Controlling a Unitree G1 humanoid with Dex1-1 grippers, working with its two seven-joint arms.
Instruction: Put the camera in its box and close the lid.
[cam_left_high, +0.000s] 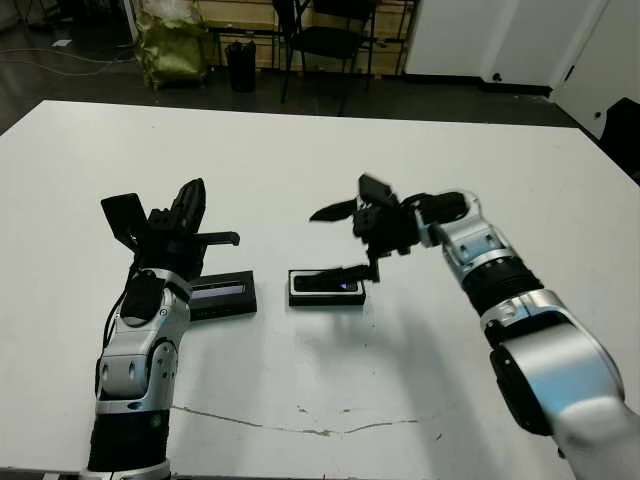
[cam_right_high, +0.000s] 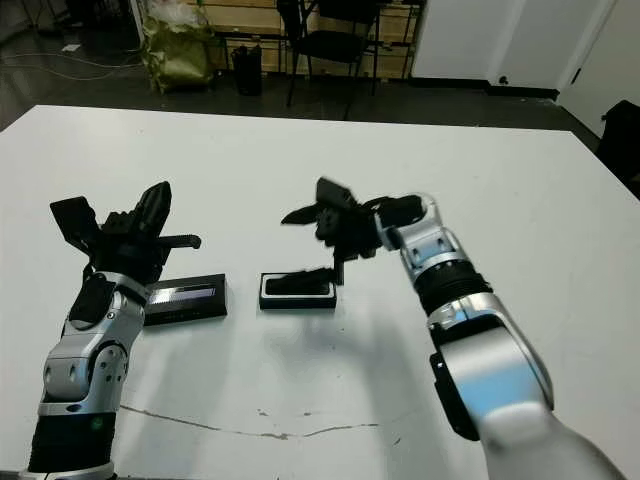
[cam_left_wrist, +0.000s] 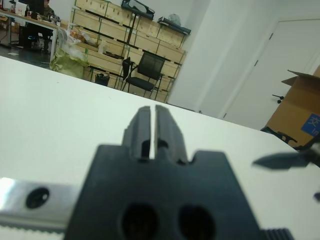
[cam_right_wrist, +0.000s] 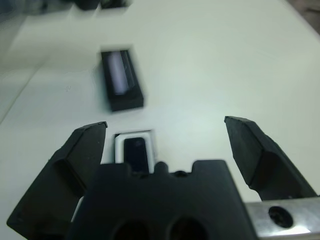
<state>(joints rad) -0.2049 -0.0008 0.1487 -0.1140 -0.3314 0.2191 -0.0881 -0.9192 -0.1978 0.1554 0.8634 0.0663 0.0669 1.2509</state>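
Observation:
The box (cam_left_high: 327, 288), a shallow black tray with white lining, lies mid-table with the slim black camera (cam_left_high: 326, 282) lying inside it. My right gripper (cam_left_high: 343, 240) hangs open just above and behind it, one finger tip low over the box's left part, the other raised. The right wrist view shows the box (cam_right_wrist: 119, 145) and camera (cam_right_wrist: 137, 154) between its spread fingers (cam_right_wrist: 250, 145). The lid (cam_left_high: 222, 294), flat black with a pale strip, lies to the left of the box, also seen as the lid (cam_right_wrist: 121, 80). My left gripper (cam_left_high: 190, 203) is shut, raised behind the lid, holding nothing.
A thin crack line (cam_left_high: 300, 430) runs across the table near the front edge. Beyond the far edge stand a black chair (cam_left_high: 325, 40) and a green bag (cam_left_high: 172, 45). A seated person (cam_left_wrist: 45, 6) and a cardboard box (cam_left_wrist: 300, 105) show in the left wrist view.

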